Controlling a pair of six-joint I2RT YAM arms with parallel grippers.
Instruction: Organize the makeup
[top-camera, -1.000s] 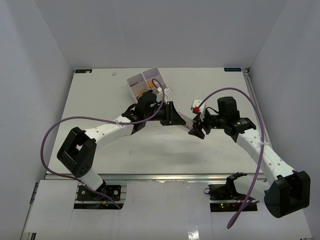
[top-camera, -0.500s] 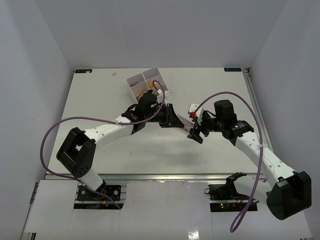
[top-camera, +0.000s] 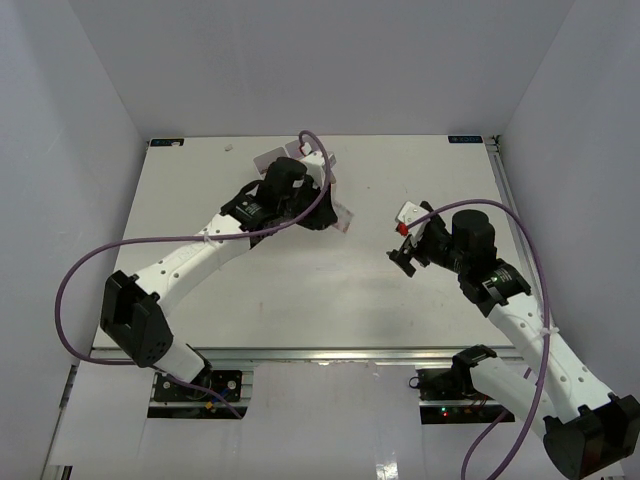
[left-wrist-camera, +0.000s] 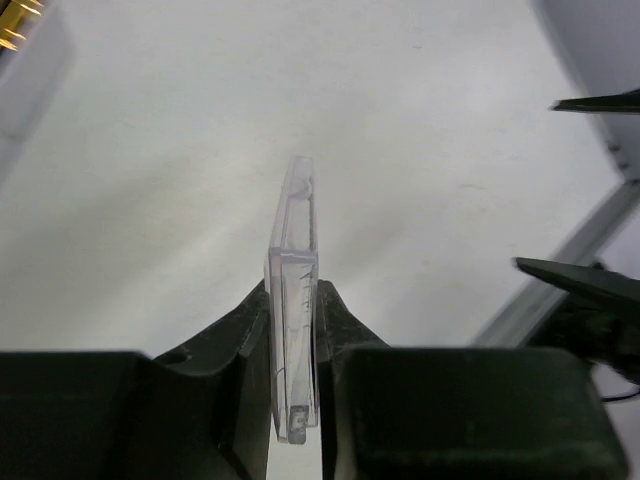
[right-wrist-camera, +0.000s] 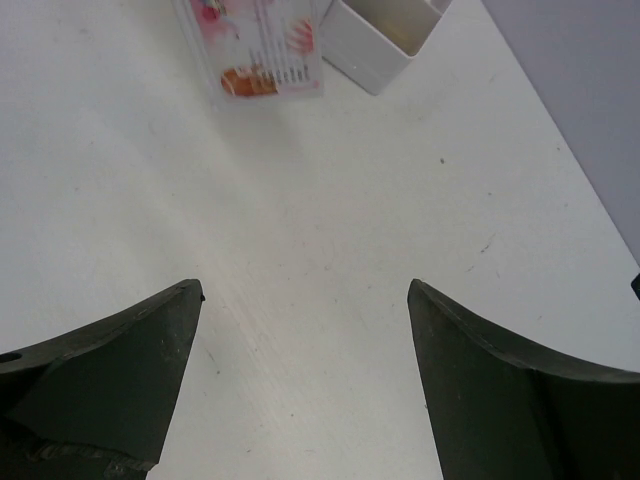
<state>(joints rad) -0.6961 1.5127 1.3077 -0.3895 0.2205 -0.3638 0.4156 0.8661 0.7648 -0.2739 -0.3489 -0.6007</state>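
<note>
Handoff done: my left gripper (left-wrist-camera: 295, 335), clamped on the clear packet (left-wrist-camera: 295, 250), has carried it back beside the white box (right-wrist-camera: 385, 35). My right gripper (right-wrist-camera: 305, 370) has withdrawn, spread apart and empty.

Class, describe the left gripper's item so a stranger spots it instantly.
Look at the far side of the white table, beside the white compartment box. There the jaws of the left gripper clamp a thin clear packet. It alone is flat and see-through, with pink-and-orange printing.
</note>
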